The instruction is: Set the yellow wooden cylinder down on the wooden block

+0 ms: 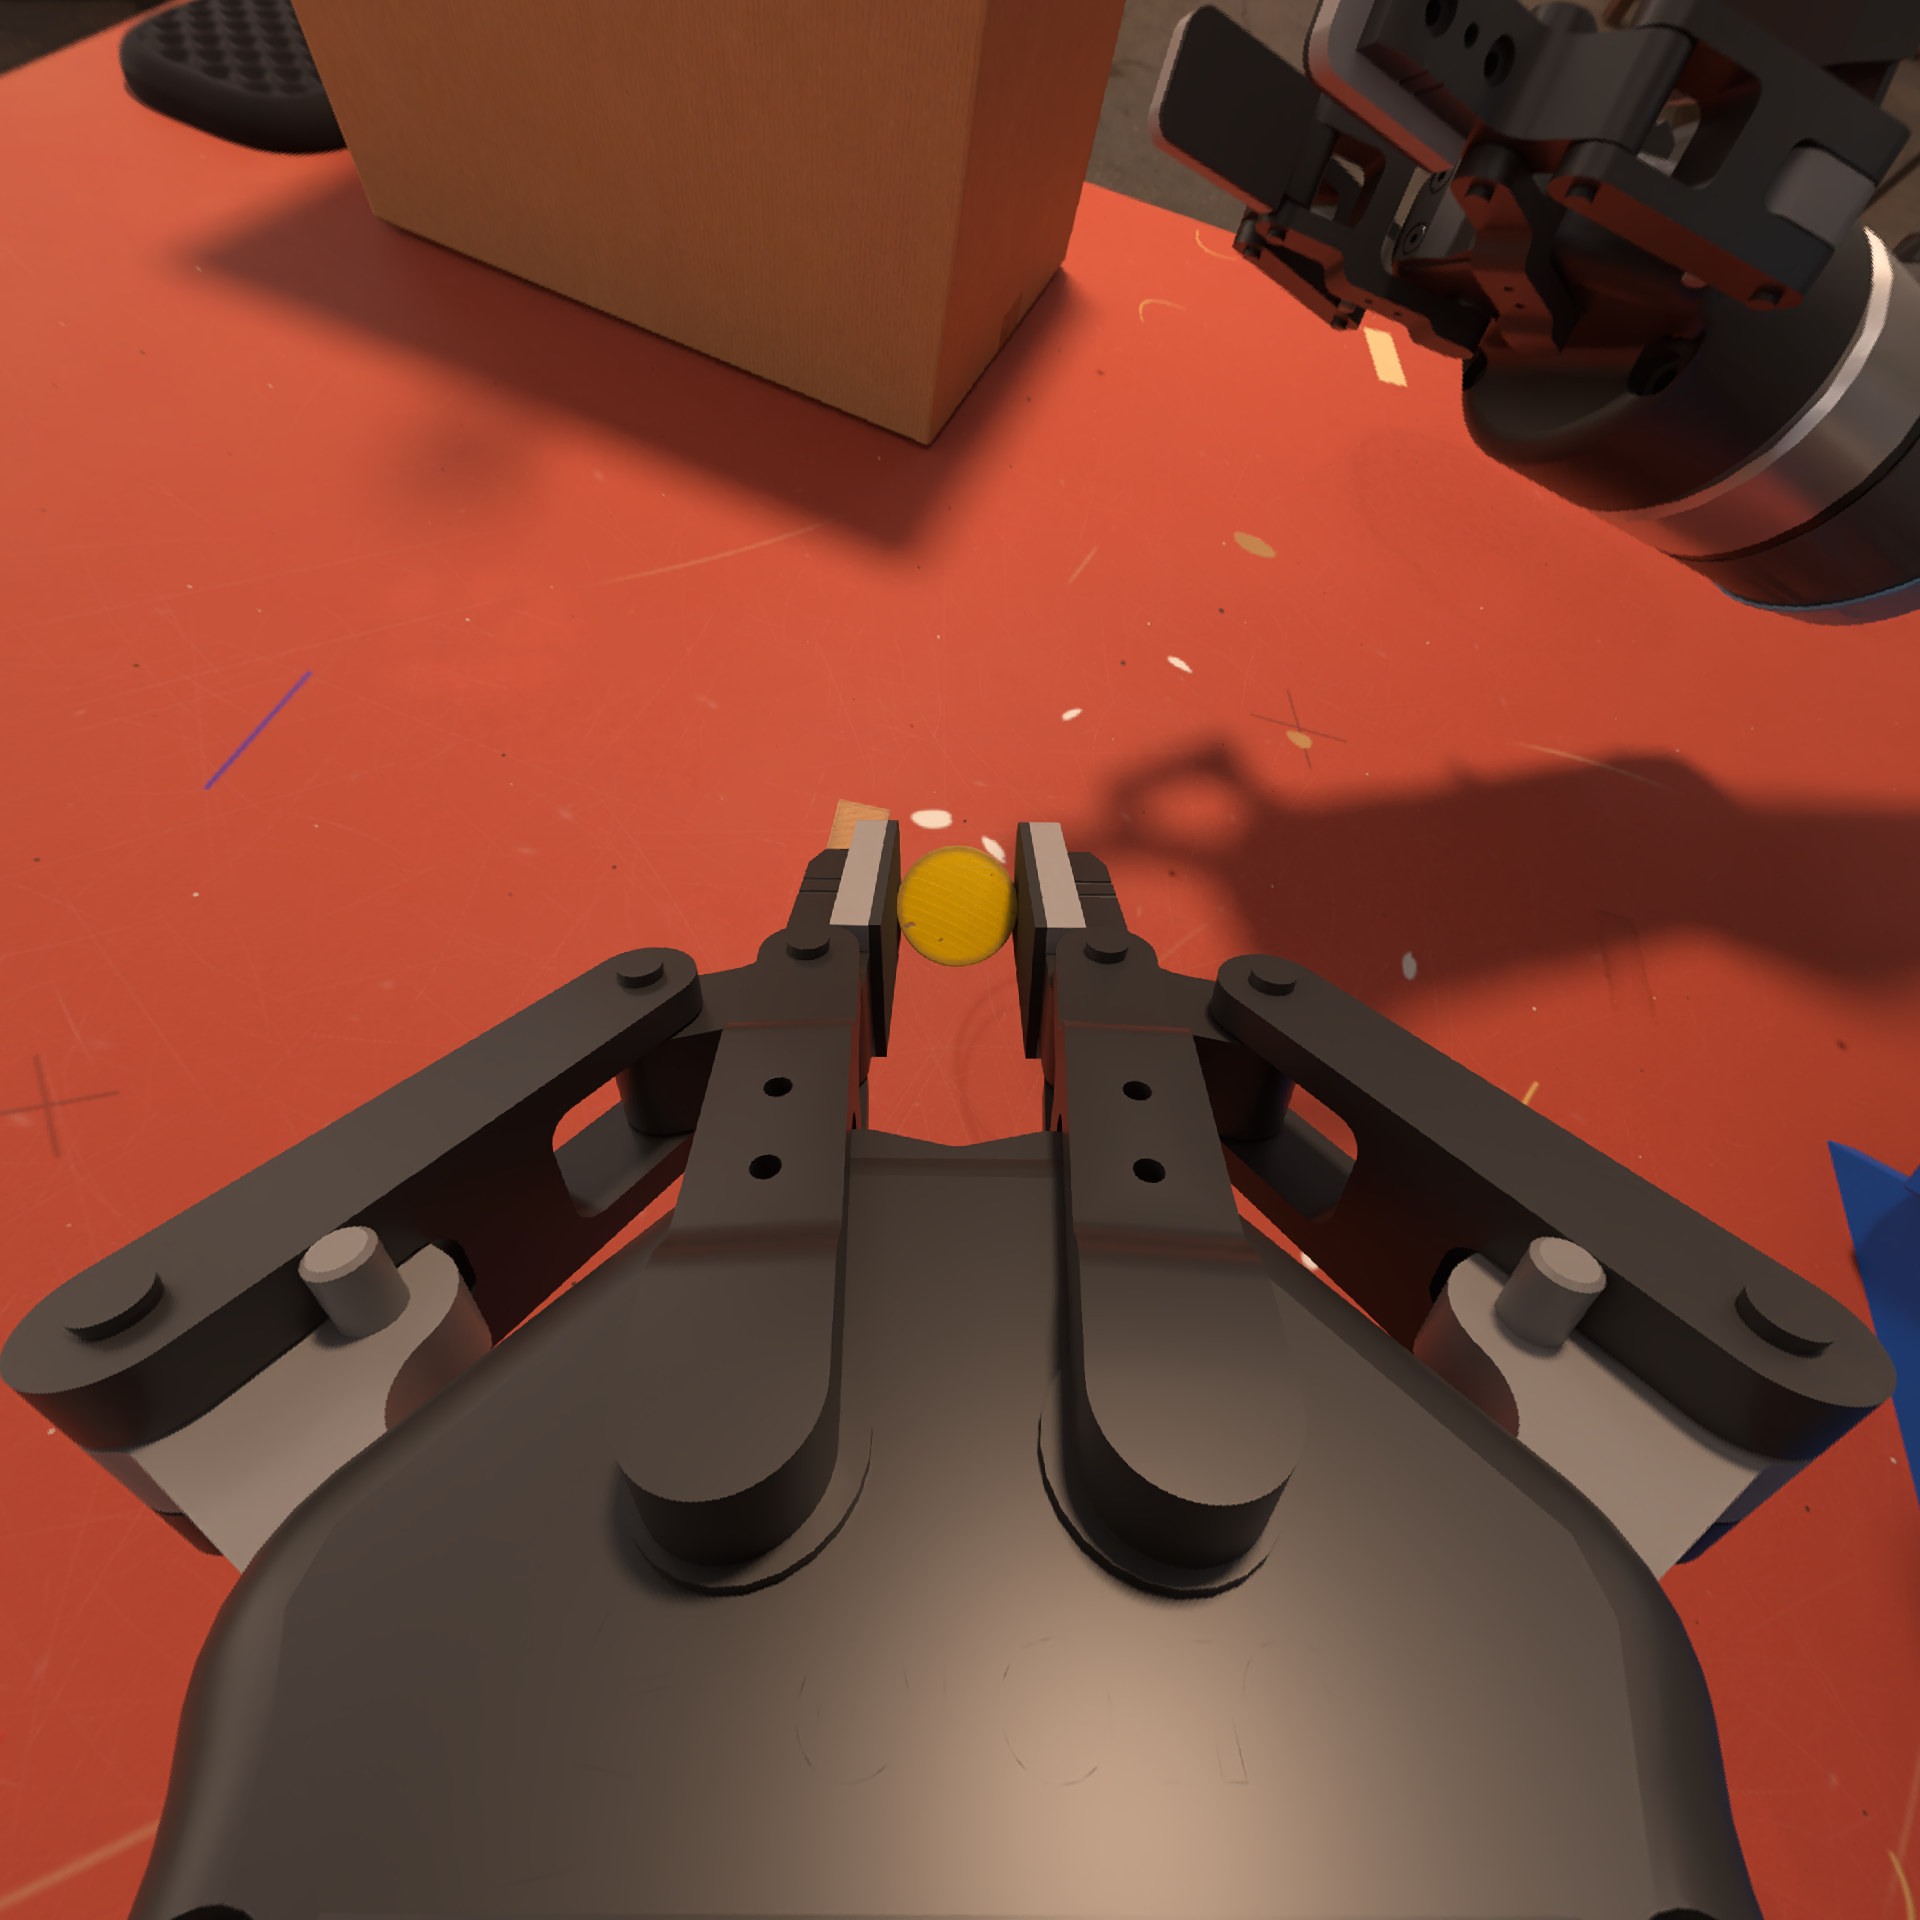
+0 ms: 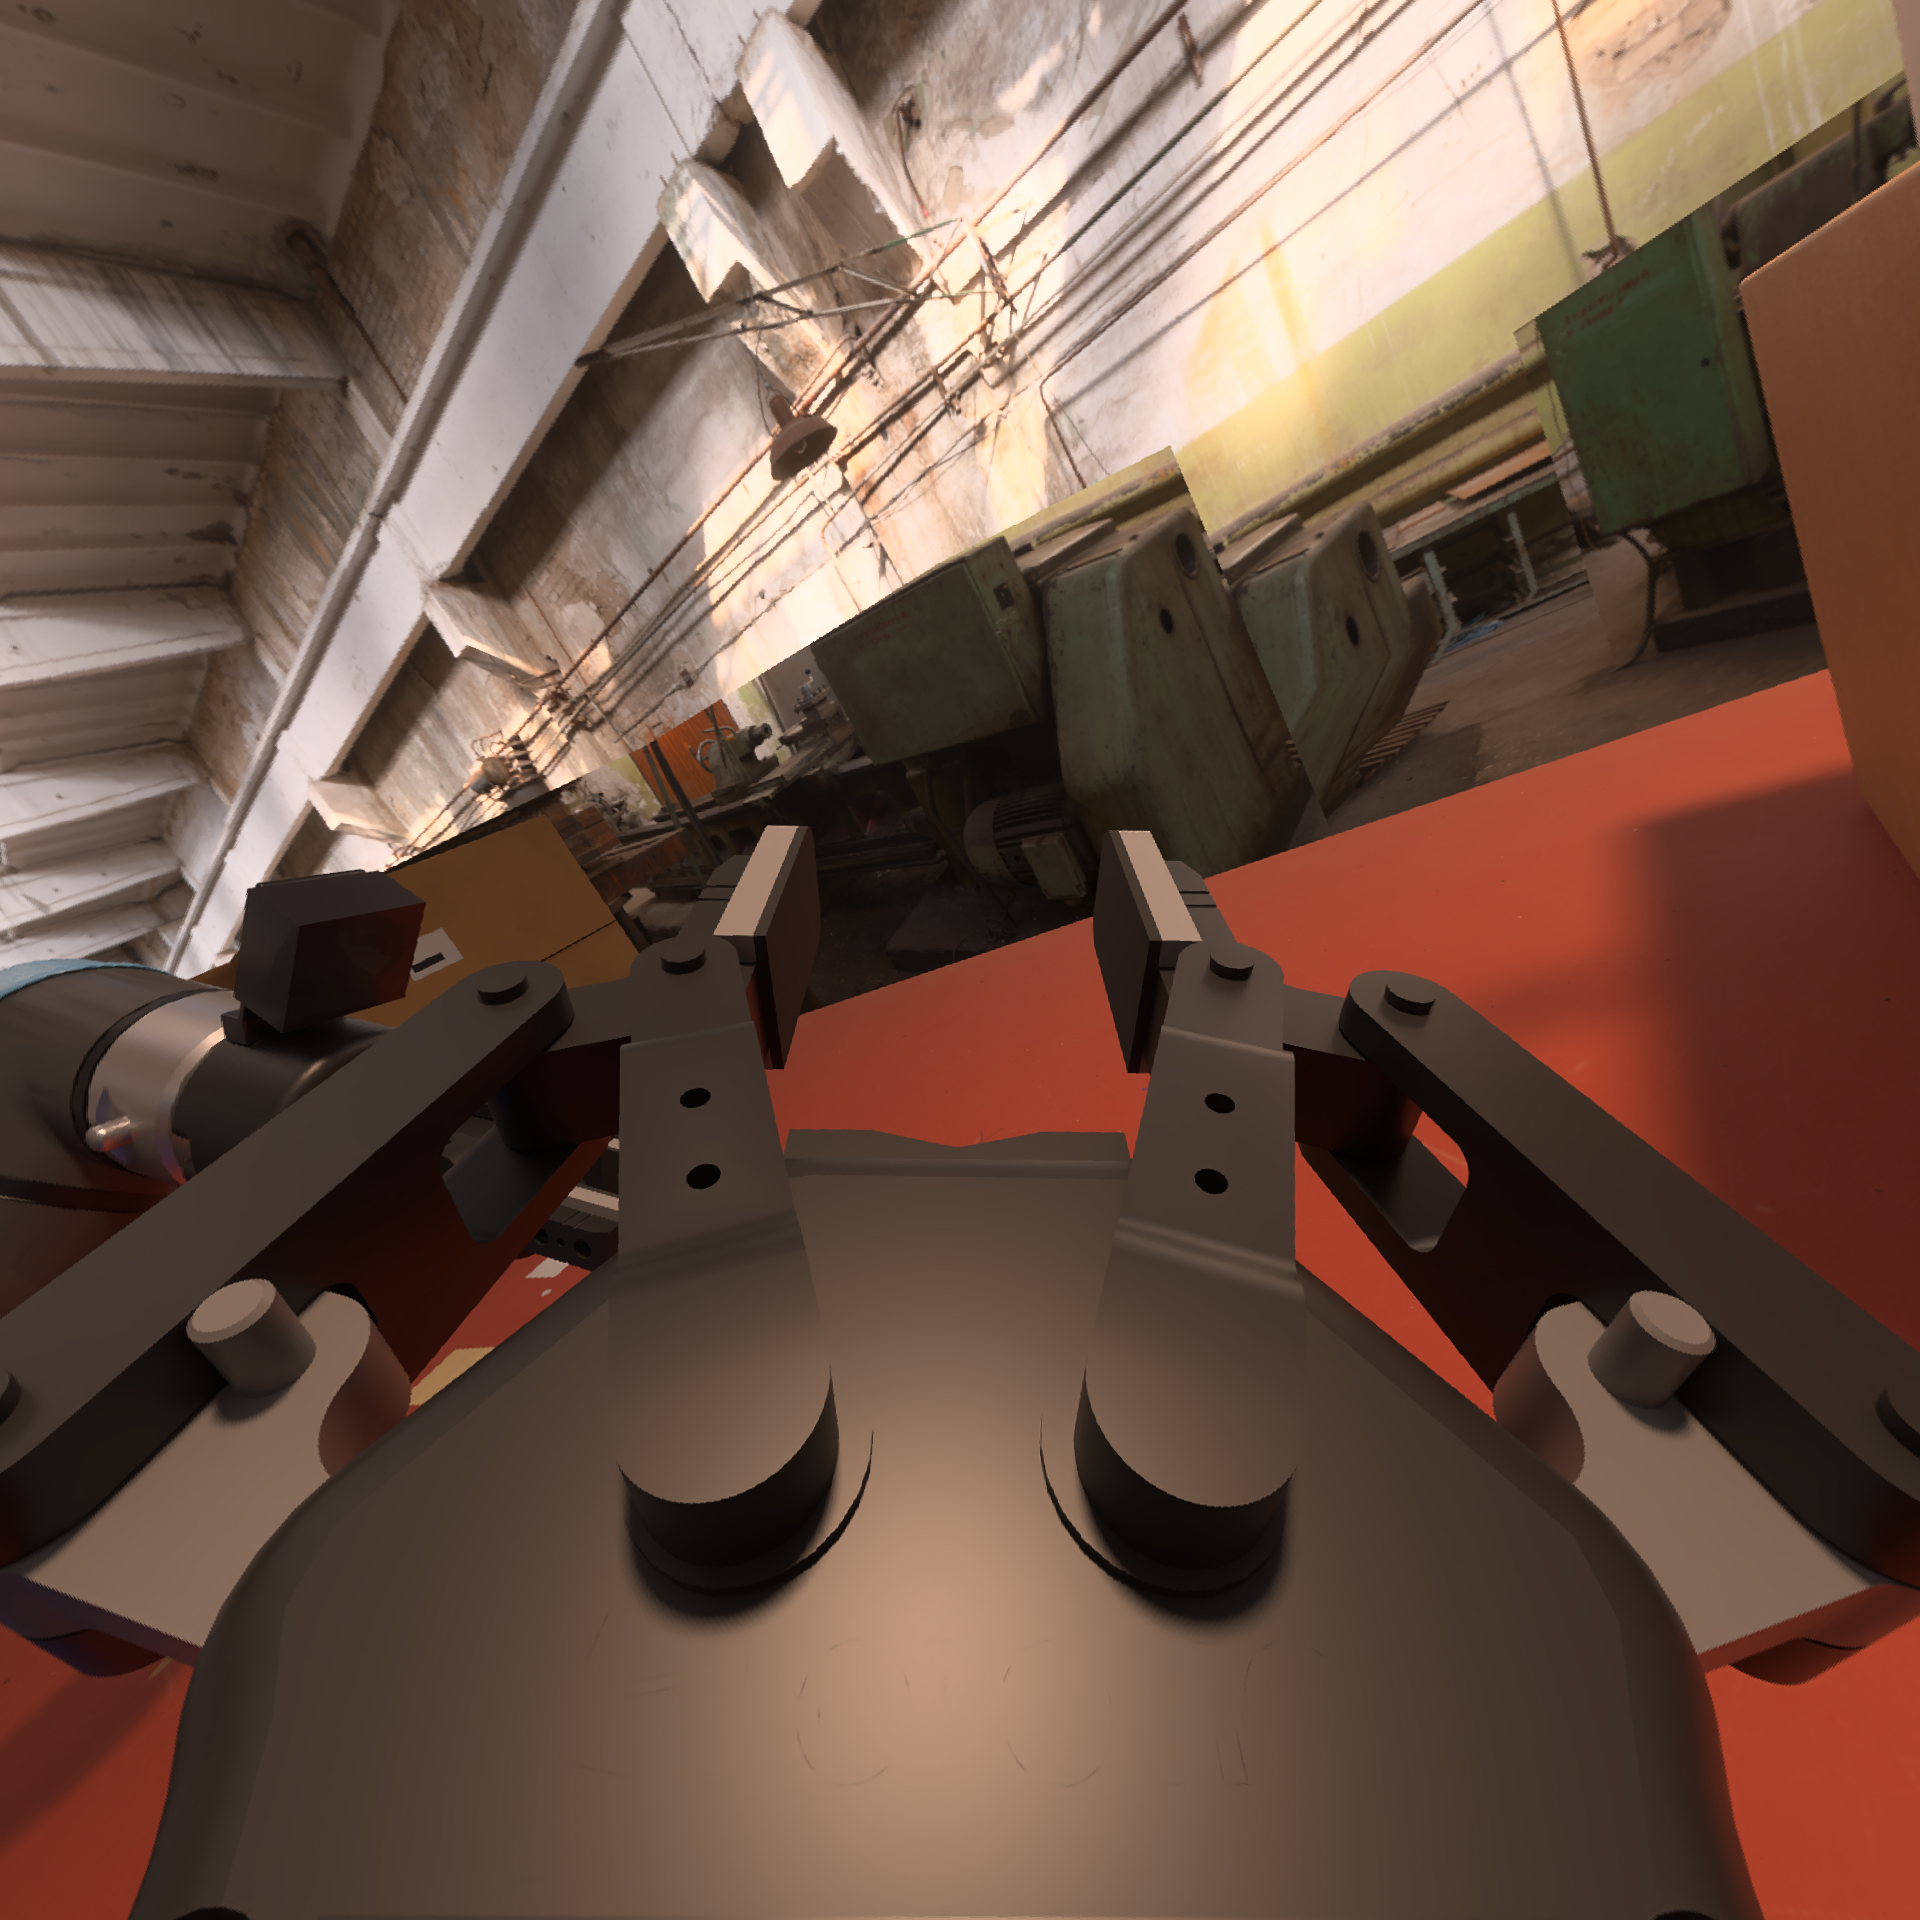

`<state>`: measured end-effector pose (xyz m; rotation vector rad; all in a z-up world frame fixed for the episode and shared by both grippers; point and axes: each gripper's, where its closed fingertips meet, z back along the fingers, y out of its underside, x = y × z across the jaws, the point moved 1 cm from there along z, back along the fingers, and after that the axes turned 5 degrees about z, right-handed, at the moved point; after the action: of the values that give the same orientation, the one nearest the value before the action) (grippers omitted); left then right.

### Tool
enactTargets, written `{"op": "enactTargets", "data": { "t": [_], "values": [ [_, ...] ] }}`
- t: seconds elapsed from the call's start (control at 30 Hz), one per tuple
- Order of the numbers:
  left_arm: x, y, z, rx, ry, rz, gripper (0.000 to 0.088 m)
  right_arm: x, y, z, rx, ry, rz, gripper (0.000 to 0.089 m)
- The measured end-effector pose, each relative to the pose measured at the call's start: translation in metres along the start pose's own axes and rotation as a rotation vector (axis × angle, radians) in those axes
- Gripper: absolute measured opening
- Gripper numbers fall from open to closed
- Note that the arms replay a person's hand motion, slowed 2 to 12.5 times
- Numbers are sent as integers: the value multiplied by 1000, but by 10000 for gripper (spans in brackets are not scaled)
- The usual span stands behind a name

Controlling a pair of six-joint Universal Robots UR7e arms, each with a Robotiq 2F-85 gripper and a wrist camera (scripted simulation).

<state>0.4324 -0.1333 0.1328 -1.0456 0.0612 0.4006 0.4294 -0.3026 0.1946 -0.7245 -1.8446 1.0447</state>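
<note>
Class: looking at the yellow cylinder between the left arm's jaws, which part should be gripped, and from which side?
Grip the yellow cylinder across its curved side, coming from above along its axis. Only its round end face shows, so it seems upright; the left gripper already straddles it, jaws flanking opposite sides.

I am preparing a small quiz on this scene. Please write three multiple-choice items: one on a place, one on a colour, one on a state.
1. Where is the cylinder?
A. between the left pincer fingers
B. on top of the cardboard box
C. in the right pincer

2. What colour is the table?
A. green
B. red-orange
C. white

3. What state is the right pincer in?
A. shut on a block
B. open and empty
C. shut on the cylinder

Key:
1 A: the yellow round end sits between both left pads.
2 B: both views show a red-orange surface.
3 B: its fingers stand apart with nothing between them.
</note>
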Motion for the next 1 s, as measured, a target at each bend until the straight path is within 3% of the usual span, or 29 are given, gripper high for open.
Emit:
{"op": "enactTargets", "data": {
  "t": [0.43, 1.0],
  "values": [
    [3, 12, -20, 124, 13, 6, 199, -12, 6, 3, 30, 25, 18, 483],
    [11, 17, -30, 260, -31, -64, 198, -21, 16, 2, 83, 29, 18, 491]
  ]
}}
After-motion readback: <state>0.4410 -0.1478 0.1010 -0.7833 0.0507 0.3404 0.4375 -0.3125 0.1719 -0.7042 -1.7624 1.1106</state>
